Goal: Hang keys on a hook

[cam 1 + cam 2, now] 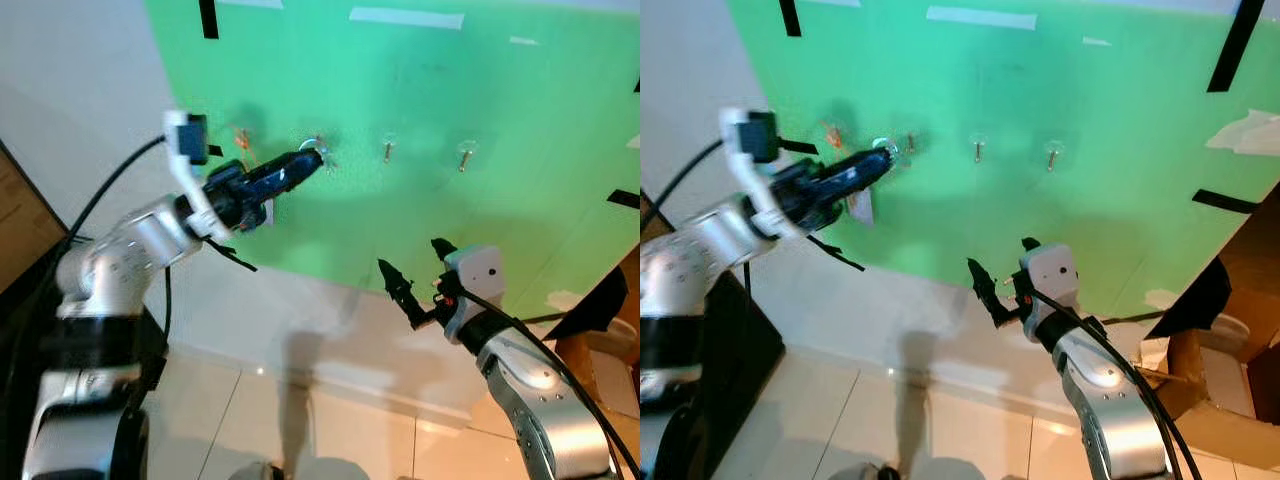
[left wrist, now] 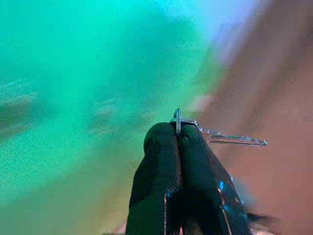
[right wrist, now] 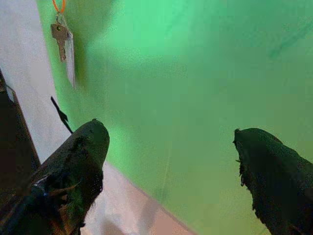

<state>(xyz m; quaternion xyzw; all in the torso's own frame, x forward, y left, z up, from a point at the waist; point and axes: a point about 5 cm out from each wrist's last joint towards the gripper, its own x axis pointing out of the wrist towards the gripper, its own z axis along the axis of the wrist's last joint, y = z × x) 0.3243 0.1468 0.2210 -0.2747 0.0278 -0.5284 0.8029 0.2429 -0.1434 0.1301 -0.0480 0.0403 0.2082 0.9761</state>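
Left wrist view: the keys (image 2: pixel 215 137) are pinched at their ring between the tips of the left end effector (image 2: pixel 177 139), whose two black fingers (image 2: pixel 159 166) are clenched on the metal, with a key blade jutting out sideways past the fingertips. The background there is blurred green and brown.

In the left eye view the left end effector (image 1: pixel 300 165) is raised against the green sheet (image 1: pixel 420 90), its tips right at the second hook (image 1: pixel 322 152) of a row of four; whether the ring touches that hook cannot be told. Just beside it, toward the robot's left, the first hook (image 1: pixel 243 138) carries an orange loop. The right wrist view shows that loop with a silver key (image 3: pixel 60 36) hanging flat on the sheet. Two more hooks (image 1: pixel 388 150) (image 1: pixel 464 155) lie further to the right of the left end effector, well apart from it.

The right end effector (image 1: pixel 412 270) hangs lower, near the sheet's bottom edge, its fingers (image 3: pixel 78 166) spread wide and grasping nothing. Strips of black tape (image 1: pixel 1235 45) hold the sheet to the wall, and a cardboard box (image 1: pixel 1215 400) sits on the tiled floor (image 1: pixel 270 410) to its right.
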